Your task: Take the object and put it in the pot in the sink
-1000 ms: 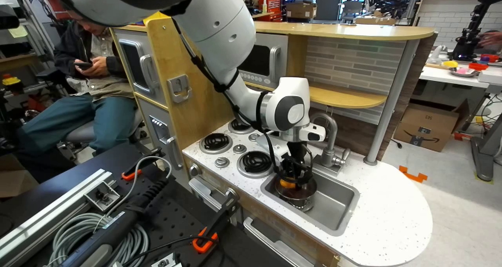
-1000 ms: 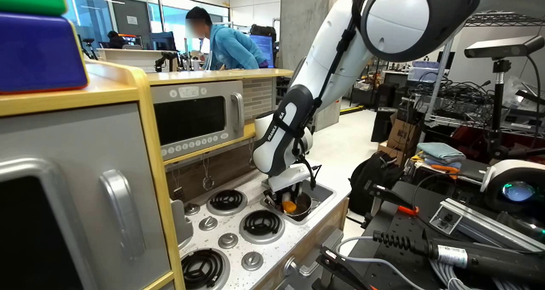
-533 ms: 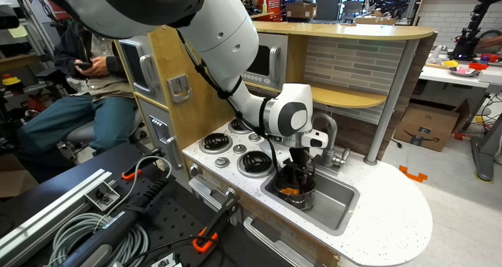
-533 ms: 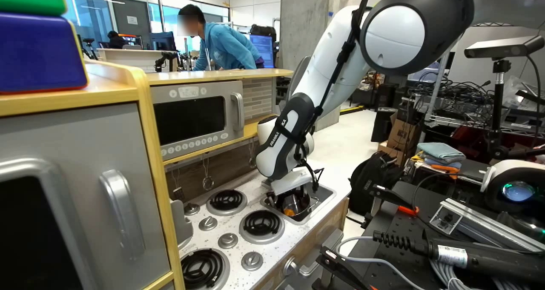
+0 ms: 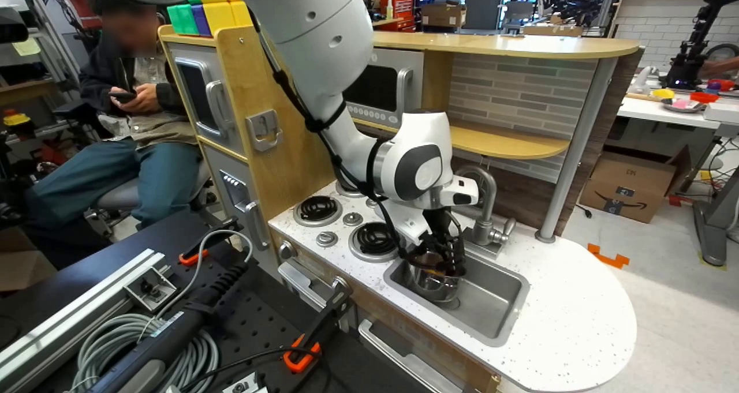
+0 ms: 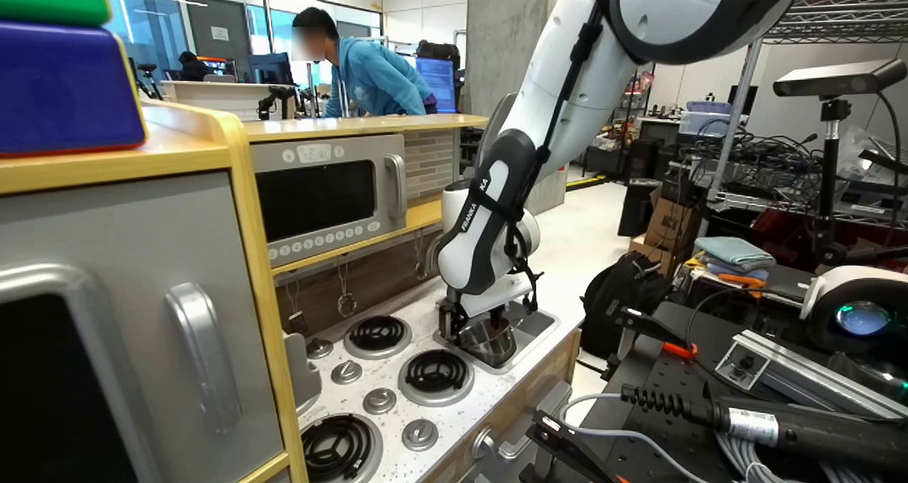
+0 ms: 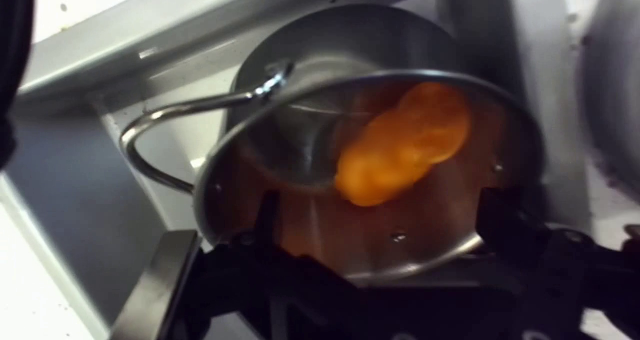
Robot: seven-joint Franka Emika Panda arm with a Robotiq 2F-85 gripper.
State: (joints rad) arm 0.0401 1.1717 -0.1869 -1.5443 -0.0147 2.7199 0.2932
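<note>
The object (image 7: 400, 150), a lumpy orange piece, lies inside the shiny steel pot (image 7: 320, 95) in the wrist view. Jaws spread wide, my gripper (image 7: 378, 194) is over the pot's near side with nothing between its fingertips. One of its fingers (image 6: 450, 320) stands beside the pot's wall, while the other reaches to the pot's inside. The pot stands in the left end of the silver sink (image 5: 502, 300) and seems to lean; whether a finger touches it I cannot tell. My hand hides much of the pot's rim in both exterior views.
A silver faucet (image 5: 488, 208) rises close behind the wrist. Black stove burners (image 6: 436, 376) and knobs lie beside the sink on the white countertop (image 5: 577, 324). Above is a wooden shelf (image 5: 502, 142). A dark table with tools and cables (image 5: 156, 335) stands in front.
My gripper went down into the pot with the orange object, then opened and rose a little. The object now lies free in the pot, which has shifted and leans more.
</note>
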